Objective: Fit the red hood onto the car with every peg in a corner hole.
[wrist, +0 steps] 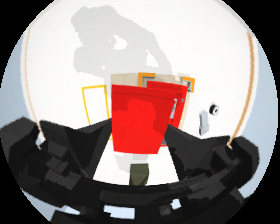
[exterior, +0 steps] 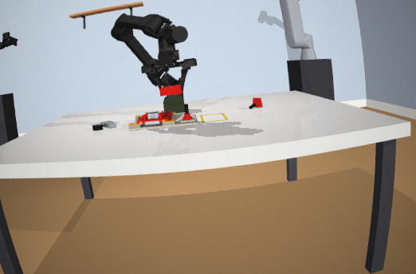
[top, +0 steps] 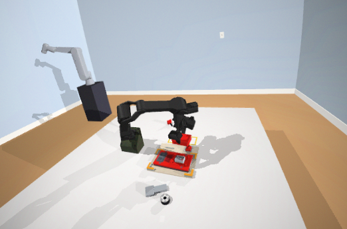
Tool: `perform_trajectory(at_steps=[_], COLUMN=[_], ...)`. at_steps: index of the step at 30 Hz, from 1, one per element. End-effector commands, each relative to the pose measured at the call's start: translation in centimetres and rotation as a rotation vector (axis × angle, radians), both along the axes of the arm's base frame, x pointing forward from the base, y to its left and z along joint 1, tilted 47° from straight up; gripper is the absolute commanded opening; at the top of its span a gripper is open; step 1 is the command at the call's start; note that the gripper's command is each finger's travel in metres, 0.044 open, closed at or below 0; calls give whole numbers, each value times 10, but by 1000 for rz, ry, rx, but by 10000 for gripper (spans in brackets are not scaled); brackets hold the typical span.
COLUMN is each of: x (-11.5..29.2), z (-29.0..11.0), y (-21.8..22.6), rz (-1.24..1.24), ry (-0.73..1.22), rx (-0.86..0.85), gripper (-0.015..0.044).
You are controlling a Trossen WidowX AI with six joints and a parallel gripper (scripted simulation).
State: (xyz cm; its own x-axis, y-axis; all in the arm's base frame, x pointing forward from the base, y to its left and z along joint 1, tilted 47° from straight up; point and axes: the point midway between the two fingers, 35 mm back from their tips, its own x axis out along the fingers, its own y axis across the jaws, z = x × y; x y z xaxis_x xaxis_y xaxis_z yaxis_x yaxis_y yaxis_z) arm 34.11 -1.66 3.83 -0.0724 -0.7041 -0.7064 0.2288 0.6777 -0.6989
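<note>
Glossy red hood, a boxy shell with a flat roof and squared edges, gripped in the matte black tool and held in the air, clear of the tabletop. Pressed on two opposite sides by the dark fingers. In the wrist view, roof facing the camera, long axis running straight away from the wrist toward the car beyond. In the exterior view, hood level, hanging just above the end of the car nearest the arm's green base.

Car chassis red and blocky, with a small grey engine on its deck, seated in a flat beige jig with orange corner brackets, near the middle of the smooth white tabletop. Pegs too small to make out.

Thin yellow square outline beside the jig on the tabletop. Small red and black part toward the far edge. Grey block and a dark ring toward the near edge in the top view.
</note>
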Motion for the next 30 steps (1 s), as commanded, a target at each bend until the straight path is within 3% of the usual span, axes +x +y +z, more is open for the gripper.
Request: perform_trajectory(at_steps=[1, 15, 30], x=[0, -10, -12], z=[13, 51, 20], y=[-11, -49, -84], rz=[15, 48, 48], ry=[9, 48, 48], rx=[-5, -17, -19], gripper=[0, 0, 0])
